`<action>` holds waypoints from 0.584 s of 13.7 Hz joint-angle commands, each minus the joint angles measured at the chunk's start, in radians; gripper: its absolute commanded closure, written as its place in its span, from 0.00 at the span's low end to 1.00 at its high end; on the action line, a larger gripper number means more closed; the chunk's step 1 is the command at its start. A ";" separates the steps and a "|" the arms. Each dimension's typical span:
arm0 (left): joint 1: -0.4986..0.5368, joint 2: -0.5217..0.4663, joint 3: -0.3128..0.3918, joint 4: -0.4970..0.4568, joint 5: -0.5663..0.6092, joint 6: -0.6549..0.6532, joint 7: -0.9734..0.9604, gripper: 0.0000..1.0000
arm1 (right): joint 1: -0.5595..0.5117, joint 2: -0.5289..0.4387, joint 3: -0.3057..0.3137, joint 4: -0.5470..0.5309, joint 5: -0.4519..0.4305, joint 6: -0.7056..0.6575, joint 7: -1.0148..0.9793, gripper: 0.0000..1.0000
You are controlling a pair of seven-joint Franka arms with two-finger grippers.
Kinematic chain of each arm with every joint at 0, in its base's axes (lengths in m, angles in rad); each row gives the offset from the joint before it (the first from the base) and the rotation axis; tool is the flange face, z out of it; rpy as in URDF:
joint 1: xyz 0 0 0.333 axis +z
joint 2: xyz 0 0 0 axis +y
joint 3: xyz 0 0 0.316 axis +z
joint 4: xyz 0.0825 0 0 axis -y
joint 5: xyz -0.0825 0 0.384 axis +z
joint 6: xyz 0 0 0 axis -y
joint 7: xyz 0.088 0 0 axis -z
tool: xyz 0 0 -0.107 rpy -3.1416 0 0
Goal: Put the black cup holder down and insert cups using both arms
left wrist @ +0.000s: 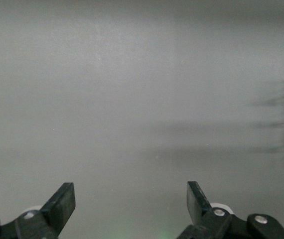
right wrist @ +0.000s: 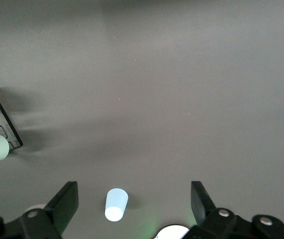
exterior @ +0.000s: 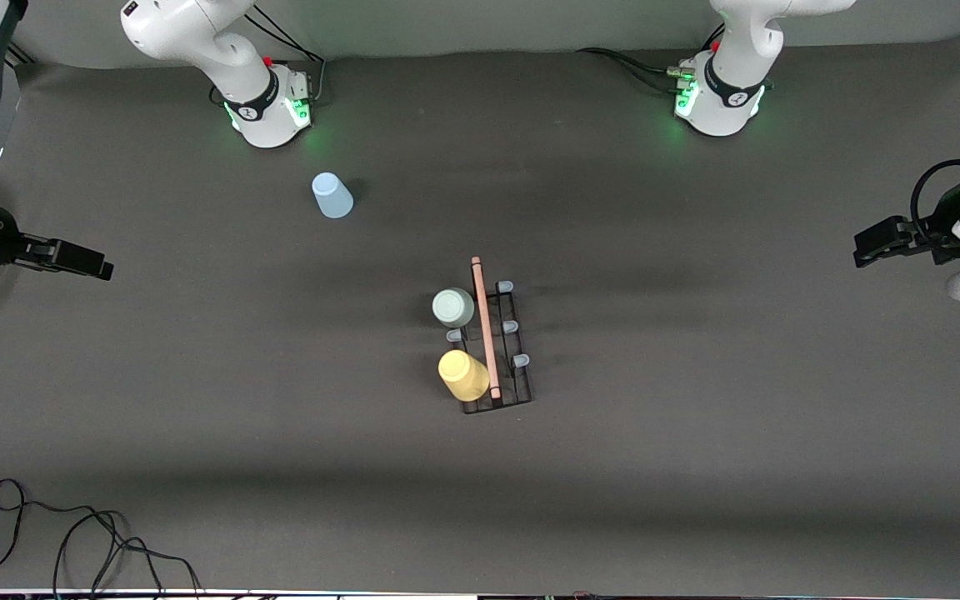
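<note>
**Operator:** Where's the rack and what's on it?

**Observer:** Your black cup holder (exterior: 498,350) stands mid-table, wooden rod handle (exterior: 485,329) on top. The grey-green cup (exterior: 453,307) and the yellow cup (exterior: 463,375) sit upside down on prongs along the side toward the right arm's end, the yellow one nearer the front camera. Pale blue caps show on the bare prongs.

**Operator:** And the third cup?

**Observer:** Your light blue cup (exterior: 332,196) stands upside down on the grey table (exterior: 697,433), well apart from the rack, near the right arm's base.

**Operator:** Grippers?

**Observer:** Your left gripper (left wrist: 131,209) waits over its end of the table, jaws apart, empty. Your right gripper (right wrist: 134,209) hangs over its end, jaws apart, holding nothing.
</note>
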 commanded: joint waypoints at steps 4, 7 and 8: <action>0.004 -0.013 0.001 -0.009 -0.006 -0.008 0.011 0.00 | 0.023 -0.002 0.001 -0.016 -0.024 0.009 -0.014 0.00; 0.004 -0.013 0.001 -0.009 -0.006 -0.008 0.011 0.00 | 0.029 0.001 0.001 -0.019 -0.027 0.008 -0.012 0.00; 0.004 -0.013 0.001 -0.009 -0.004 -0.008 0.011 0.00 | 0.028 0.000 0.003 -0.019 -0.027 0.008 -0.012 0.00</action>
